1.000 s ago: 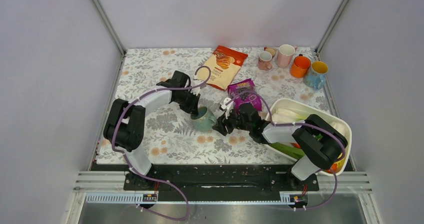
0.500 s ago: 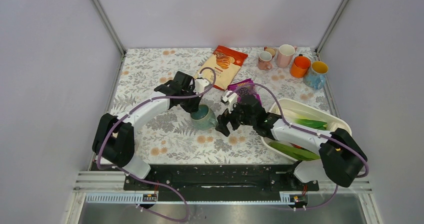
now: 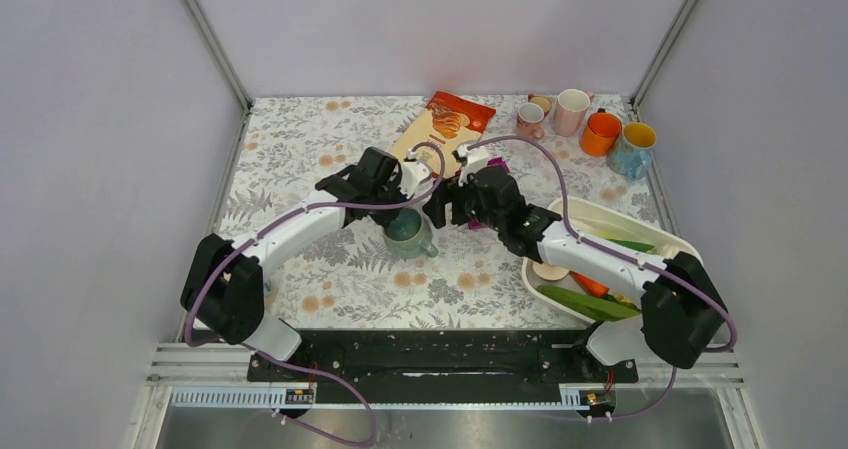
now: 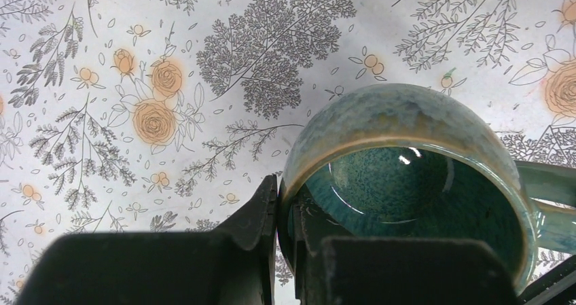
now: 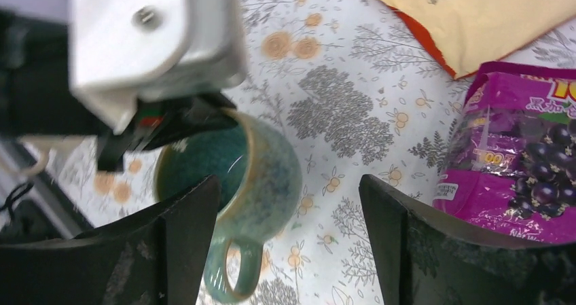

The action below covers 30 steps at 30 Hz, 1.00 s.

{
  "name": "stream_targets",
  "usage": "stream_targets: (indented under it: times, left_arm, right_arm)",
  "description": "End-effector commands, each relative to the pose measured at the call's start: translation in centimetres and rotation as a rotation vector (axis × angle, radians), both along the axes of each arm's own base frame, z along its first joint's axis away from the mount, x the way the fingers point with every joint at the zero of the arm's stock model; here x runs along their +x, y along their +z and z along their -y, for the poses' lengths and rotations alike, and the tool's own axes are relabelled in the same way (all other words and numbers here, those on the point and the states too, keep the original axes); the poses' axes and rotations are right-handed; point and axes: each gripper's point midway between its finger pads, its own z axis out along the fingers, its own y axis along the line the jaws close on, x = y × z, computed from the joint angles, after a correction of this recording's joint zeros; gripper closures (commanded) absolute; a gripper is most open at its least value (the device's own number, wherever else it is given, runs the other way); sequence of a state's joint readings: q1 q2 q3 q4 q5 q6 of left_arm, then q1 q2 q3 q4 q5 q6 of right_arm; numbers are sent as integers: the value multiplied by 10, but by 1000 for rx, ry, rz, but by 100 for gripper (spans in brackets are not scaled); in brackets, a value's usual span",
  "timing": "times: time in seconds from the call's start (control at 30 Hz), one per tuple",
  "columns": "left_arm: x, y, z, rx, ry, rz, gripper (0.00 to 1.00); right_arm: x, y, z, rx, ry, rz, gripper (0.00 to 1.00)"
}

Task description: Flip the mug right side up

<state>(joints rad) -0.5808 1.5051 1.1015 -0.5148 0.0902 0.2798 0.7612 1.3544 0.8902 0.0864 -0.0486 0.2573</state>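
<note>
A teal glazed mug (image 3: 408, 233) is on the floral tablecloth near the middle, mouth facing up and handle toward the near right. My left gripper (image 3: 399, 212) is shut on its far rim. In the left wrist view one finger is outside the mug (image 4: 407, 149) and one inside, with the gripper (image 4: 288, 217) pinching the wall. My right gripper (image 3: 446, 205) is open and empty, just right of and behind the mug. In the right wrist view the mug (image 5: 261, 176) lies by the left finger of that gripper (image 5: 292, 240), untouched.
An orange snack bag (image 3: 448, 127) and a purple packet (image 5: 523, 149) lie behind the mug. Several mugs (image 3: 586, 124) stand at the back right corner. A white tub (image 3: 682, 250) of vegetables is at the right under the right arm.
My right gripper has pulled away from the mug's near right side and swung back toward the purple packet. My left arm has risen, still gripping the rim; the mug now shows its mouth upward.
</note>
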Motion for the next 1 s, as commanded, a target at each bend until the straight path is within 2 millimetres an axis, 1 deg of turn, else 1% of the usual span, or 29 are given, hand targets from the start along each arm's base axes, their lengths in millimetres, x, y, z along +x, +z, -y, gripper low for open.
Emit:
stream_targets:
  times: [0.0,0.1,0.23,0.33,0.37,0.47,0.6,0.67,0.7,0.77,0.83,0.9,0.97]
  left_arm:
    - [28,48,19,-103,39,159,100]
    - [33,46,19,-93,63,158,100]
    - [34,44,22,-95,75,152,100]
    - [37,45,23,-90,81,162,100]
    - [38,46,23,-92,82,164,100]
    - [40,49,25,-100,84,173,100]
    - [43,50,28,-113,85,182,100]
    - [41,49,34,-141,71,161,100]
    - [39,50,38,-160,65,153,100]
    - [36,53,43,-198,60,144,100]
    - [35,59,45,-229,62,156,100]
    - [36,59,45,-243,68,163,100]
    - [38,57,44,-250,73,155,100]
  right_arm:
    - [26,6,-8,48,-205,-16,17]
    - [24,1,-19,22,-213,-11,17]
    - [28,-16,-20,-6,-251,-42,18]
    - [30,-36,-23,-82,-256,-55,20]
    - [30,-48,-24,-119,-259,-70,21]
    - [30,-68,-24,-175,-259,-94,26]
    - [27,-86,-25,-208,-248,-117,30]
    - [27,-94,-27,-220,-238,-131,38]
    - [26,-98,-29,-224,-231,-140,44]
    - [24,-106,-33,-228,-213,-160,62]
    - [23,-114,-36,-240,-196,-173,72]
    - [25,-123,-35,-261,-192,-181,82]
    - [26,-127,-37,-267,-182,-182,98]
